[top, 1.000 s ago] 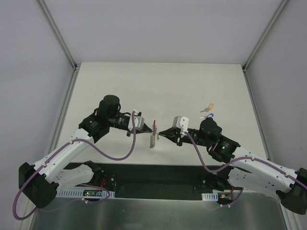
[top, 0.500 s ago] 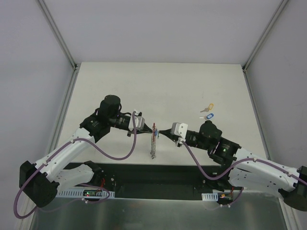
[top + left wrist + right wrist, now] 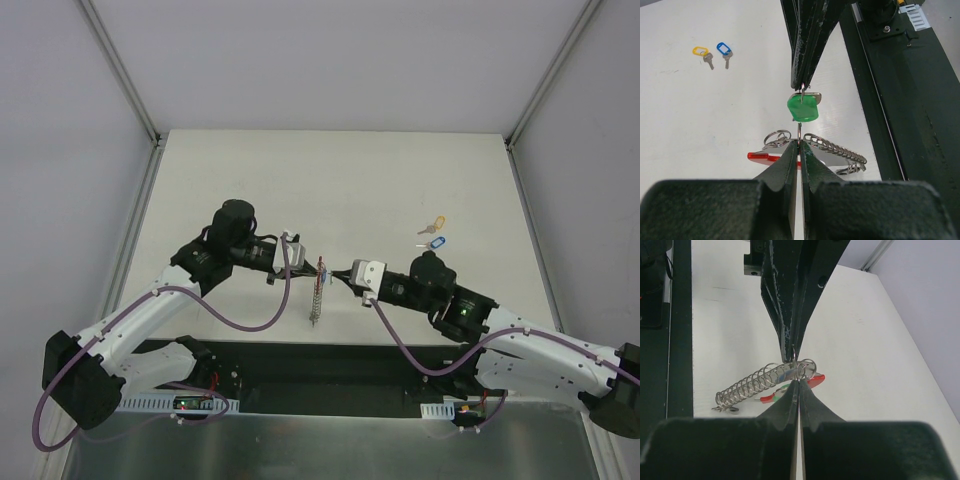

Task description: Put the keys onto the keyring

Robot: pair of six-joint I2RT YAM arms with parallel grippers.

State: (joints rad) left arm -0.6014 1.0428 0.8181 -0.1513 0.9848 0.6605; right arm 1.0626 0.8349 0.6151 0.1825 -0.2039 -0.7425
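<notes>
The keyring [image 3: 316,300] hangs above the table between both arms: a grey coil [image 3: 840,150] with a red loop [image 3: 762,156] and small rings. My left gripper [image 3: 800,144] is shut on a thin wire ring at the top of it. The green key [image 3: 803,108] sits just above those tips. My right gripper [image 3: 802,86] comes in from the opposite side and is shut on the small ring at the green key's head. In the right wrist view my right gripper [image 3: 799,382] meets the left gripper [image 3: 792,359] tip to tip over the coil [image 3: 752,383]. The yellow key [image 3: 437,224] and blue key [image 3: 436,241] lie on the table.
The black base rail [image 3: 320,365] runs along the near table edge, close under the hanging coil. Aluminium frame posts [image 3: 150,140] and grey walls bound the white table [image 3: 330,180]. Purple cables loop beside both arms.
My right gripper has turned a little, almost in place, beside the left gripper. The keyring's coil now hangs lower and straighter. Both grippers stay shut.
</notes>
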